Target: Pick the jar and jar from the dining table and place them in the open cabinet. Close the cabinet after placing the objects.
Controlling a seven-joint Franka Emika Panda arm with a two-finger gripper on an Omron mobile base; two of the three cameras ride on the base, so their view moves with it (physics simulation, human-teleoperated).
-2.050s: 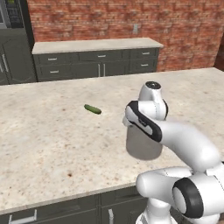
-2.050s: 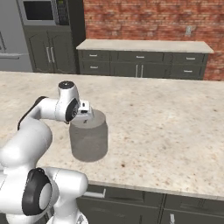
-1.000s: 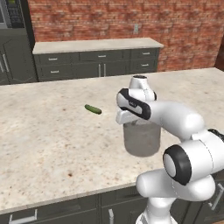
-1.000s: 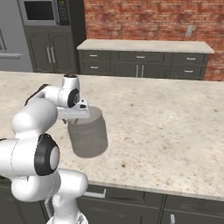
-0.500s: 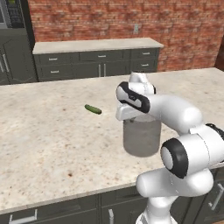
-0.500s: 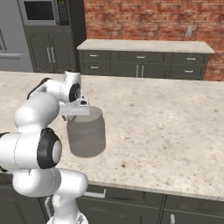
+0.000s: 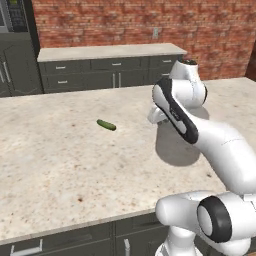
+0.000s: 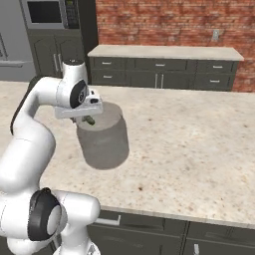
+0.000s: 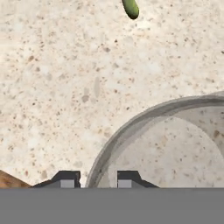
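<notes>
A wide grey frosted jar [image 8: 104, 142] is held tilted, open-topped, above the beige speckled dining table [image 8: 199, 149], partly behind my arm in the left base view [image 7: 172, 147]. My gripper [image 8: 87, 118] reaches down onto the jar's near-left rim. In the hand view the gripper [image 9: 98, 179] has its two fingertips [image 9: 69, 179] close together, one on either side of the jar's wall [image 9: 144, 116], shut on it. The jar is lifted off the table. The open cabinet is out of view.
A small green pickle [image 7: 106, 125] lies on the table left of the jar, also at the top of the hand view [image 9: 130, 8]. Low dark drawer units [image 7: 110, 70] stand along the brick wall beyond the table.
The fingers have drawn together onto the jar's rim. My arm's elbow has swung round above the jar. The jar has been lifted and tilted; the pickle stays where it was.
</notes>
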